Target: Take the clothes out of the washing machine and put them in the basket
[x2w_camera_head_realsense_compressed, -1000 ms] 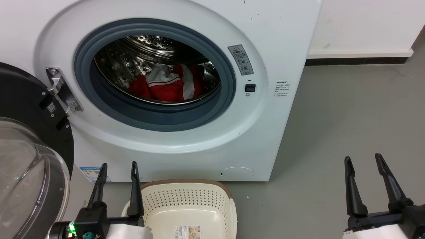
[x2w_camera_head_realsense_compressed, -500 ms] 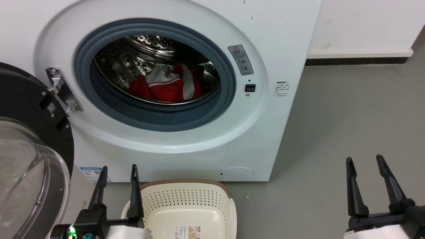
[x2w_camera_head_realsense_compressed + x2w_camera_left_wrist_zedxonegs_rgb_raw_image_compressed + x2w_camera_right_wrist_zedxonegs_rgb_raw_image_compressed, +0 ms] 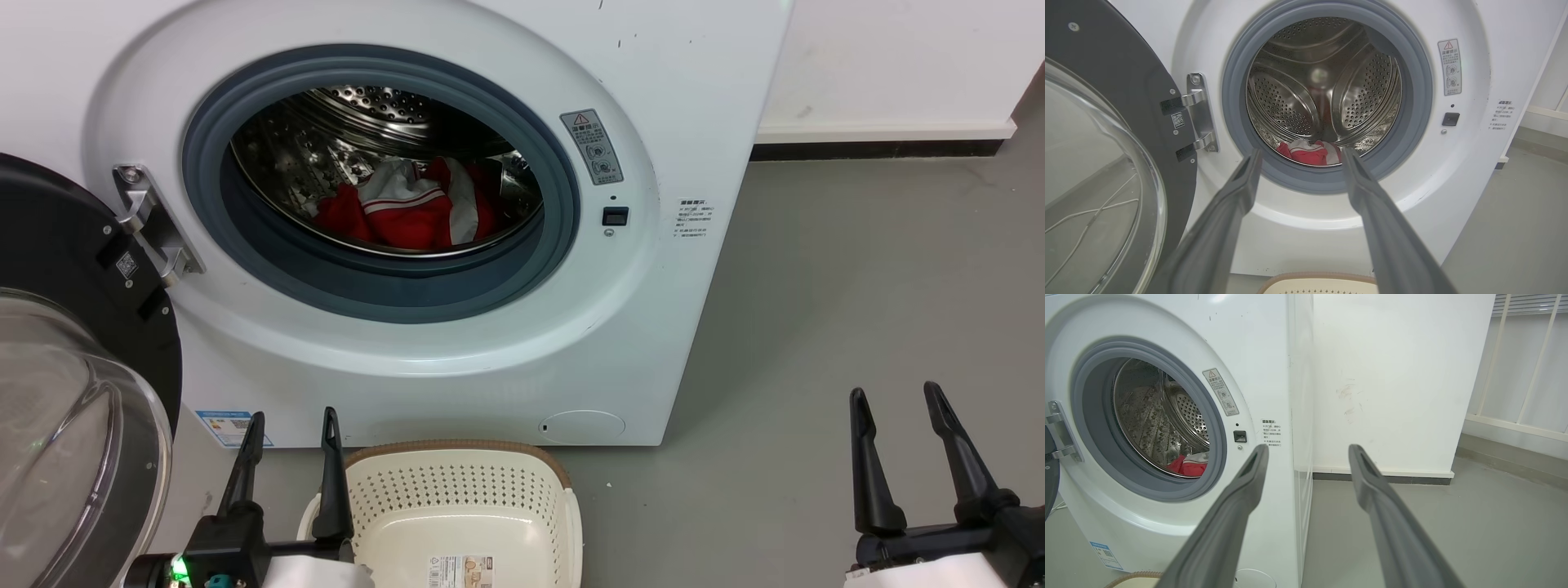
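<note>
The clothes (image 3: 408, 211), red fabric with white panels, lie at the bottom of the steel drum of the white washing machine (image 3: 653, 327), whose porthole stands uncovered. The left wrist view shows the clothes (image 3: 1310, 151) low in the drum; the right wrist view catches a red edge of the clothes (image 3: 1188, 465). The cream basket (image 3: 465, 490) sits on the floor just in front of the machine, holding nothing. My left gripper (image 3: 290, 420) is open at the basket's left rim. My right gripper (image 3: 894, 396) is open over bare floor at the right, well away from the machine.
The black-framed glass door (image 3: 73, 408) is swung out at the left, close beside my left arm. A metal hinge (image 3: 151, 224) joins it to the machine. Grey floor (image 3: 857, 286) stretches right of the machine to a white wall with a dark skirting strip.
The left gripper has sunk slightly in the head view. The clothes, basket and door are unmoved.
</note>
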{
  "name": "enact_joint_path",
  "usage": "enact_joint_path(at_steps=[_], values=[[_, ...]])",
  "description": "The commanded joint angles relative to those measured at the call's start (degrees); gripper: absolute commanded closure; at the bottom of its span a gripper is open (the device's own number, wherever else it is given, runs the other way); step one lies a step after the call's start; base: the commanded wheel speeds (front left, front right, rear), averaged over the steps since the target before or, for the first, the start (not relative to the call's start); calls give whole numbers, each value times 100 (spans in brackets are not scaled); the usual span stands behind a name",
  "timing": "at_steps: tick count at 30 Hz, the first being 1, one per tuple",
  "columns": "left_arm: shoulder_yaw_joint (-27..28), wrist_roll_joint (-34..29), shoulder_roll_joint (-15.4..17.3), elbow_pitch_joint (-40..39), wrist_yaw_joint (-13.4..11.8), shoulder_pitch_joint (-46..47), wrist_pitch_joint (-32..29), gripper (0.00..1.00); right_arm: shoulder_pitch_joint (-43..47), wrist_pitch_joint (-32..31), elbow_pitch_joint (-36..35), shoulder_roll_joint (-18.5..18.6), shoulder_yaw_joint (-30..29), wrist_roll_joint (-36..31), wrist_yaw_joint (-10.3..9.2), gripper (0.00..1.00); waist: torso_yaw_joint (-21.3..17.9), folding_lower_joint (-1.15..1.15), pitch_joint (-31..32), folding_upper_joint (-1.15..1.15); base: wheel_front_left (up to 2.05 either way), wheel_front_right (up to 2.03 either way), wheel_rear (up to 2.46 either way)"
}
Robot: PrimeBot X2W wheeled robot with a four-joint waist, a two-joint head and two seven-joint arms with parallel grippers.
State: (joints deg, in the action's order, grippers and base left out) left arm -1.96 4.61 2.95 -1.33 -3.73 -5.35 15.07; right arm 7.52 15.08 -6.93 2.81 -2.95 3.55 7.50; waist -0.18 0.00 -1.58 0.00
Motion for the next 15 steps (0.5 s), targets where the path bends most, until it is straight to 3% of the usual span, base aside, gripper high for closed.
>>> enact_joint_path(at_steps=[1, 10, 15], values=[[2, -35, -12, 20, -30, -25, 16, 0, 42, 14, 17, 13, 11, -7, -2, 0, -4, 0, 1, 0, 0, 0, 0], [169, 65, -12, 321, 156, 294, 16, 0, -69, 14, -29, 13, 88, -18, -2, 0, -136, 0, -100, 0, 0, 0, 0], [425, 17, 28, 720, 513, 994, 16, 0, -231, 14, -114, 12, 120, -35, -2, 0, -282, 0, -410, 0, 0, 0, 0]])
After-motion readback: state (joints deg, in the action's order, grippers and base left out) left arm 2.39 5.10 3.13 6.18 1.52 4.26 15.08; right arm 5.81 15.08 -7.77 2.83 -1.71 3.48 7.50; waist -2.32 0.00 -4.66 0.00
